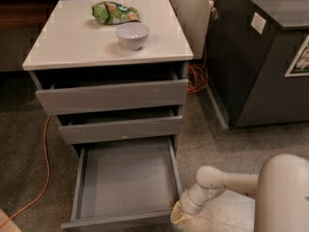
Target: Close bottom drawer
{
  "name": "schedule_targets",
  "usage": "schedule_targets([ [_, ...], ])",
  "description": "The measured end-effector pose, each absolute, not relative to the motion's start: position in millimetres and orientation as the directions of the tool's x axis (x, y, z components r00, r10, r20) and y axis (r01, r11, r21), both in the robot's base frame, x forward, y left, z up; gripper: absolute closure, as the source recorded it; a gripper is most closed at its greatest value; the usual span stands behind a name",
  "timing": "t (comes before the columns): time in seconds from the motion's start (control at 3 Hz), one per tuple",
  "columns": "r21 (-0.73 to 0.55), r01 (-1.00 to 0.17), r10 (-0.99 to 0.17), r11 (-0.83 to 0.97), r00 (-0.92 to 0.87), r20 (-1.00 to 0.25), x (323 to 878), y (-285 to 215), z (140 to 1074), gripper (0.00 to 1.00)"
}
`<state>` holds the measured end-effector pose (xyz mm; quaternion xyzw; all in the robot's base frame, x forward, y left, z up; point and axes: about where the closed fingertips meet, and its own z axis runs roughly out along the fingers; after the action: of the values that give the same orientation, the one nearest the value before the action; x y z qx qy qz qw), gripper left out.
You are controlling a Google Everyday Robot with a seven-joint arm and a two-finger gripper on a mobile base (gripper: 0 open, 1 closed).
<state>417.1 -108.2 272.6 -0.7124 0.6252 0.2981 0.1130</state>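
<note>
The bottom drawer (123, 180) of the white-topped cabinet (72, 47) stands pulled far out, showing its wide shallow grey tray, which is empty. Its front panel (116, 222) lies at the lower edge of the view. The middle drawer (120, 128) and top drawer (113, 95) above it stand slightly out. My gripper (177, 216) is low on the floor, at the right front corner of the bottom drawer, on the end of my white arm (217, 185), which reaches in from the lower right.
A white bowl (132, 35) and a green snack bag (115, 12) sit on the cabinet top. A dark grey bin (260, 57) stands to the right. An orange cable (41, 178) runs over the floor on the left, another by the wall (195, 76).
</note>
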Motion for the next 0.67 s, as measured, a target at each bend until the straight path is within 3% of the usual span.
schedule_targets([
  [0.67,0.184,-0.969,-0.815,-0.168,0.031,-0.578,405,-107,218,1.0],
])
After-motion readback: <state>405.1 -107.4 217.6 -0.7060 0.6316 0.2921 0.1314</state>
